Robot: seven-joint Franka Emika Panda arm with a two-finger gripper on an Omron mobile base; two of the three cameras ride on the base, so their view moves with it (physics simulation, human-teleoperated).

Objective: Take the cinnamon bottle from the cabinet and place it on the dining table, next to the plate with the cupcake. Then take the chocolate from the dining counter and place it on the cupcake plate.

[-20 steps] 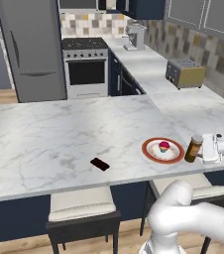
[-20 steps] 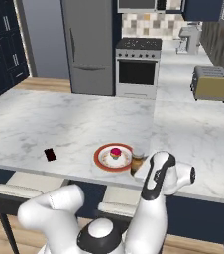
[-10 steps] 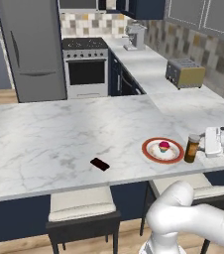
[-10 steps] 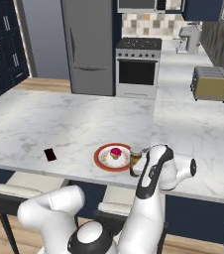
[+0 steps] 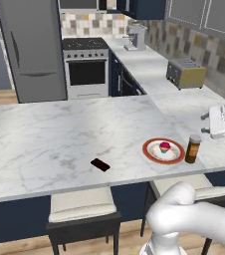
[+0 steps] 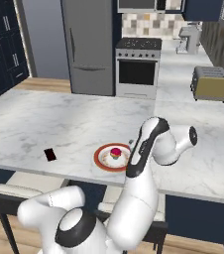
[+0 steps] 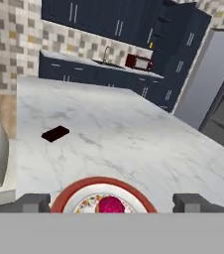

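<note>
The cinnamon bottle (image 5: 192, 149) stands upright on the marble dining table (image 5: 45, 134), just right of the red-rimmed plate (image 5: 152, 154) that holds the pink cupcake (image 5: 165, 147). My gripper (image 5: 205, 124) hovers open above and to the right of the bottle, clear of it. In the hand view its fingertips (image 7: 32, 202) are spread wide over the plate (image 7: 67, 196) and cupcake (image 7: 110, 204), with nothing between them. The dark chocolate (image 5: 100, 164) lies flat near the table's front edge, left of the plate, and shows as chocolate (image 6: 49, 155) and chocolate (image 7: 55, 133). My arm hides the bottle in the right base view.
A toaster (image 5: 185, 73) and a coffee machine (image 5: 136, 36) stand on the back counter. Stove (image 5: 86, 64) and fridge (image 5: 32, 50) are beyond the table. Cushioned stools (image 5: 79, 204) sit under the table's front edge. Navy wall cabinets (image 5: 134, 7) hang at the top.
My gripper has opened and let go of the cinnamon bottle, then lifted up and away from it. The bottle stays standing beside the plate.
</note>
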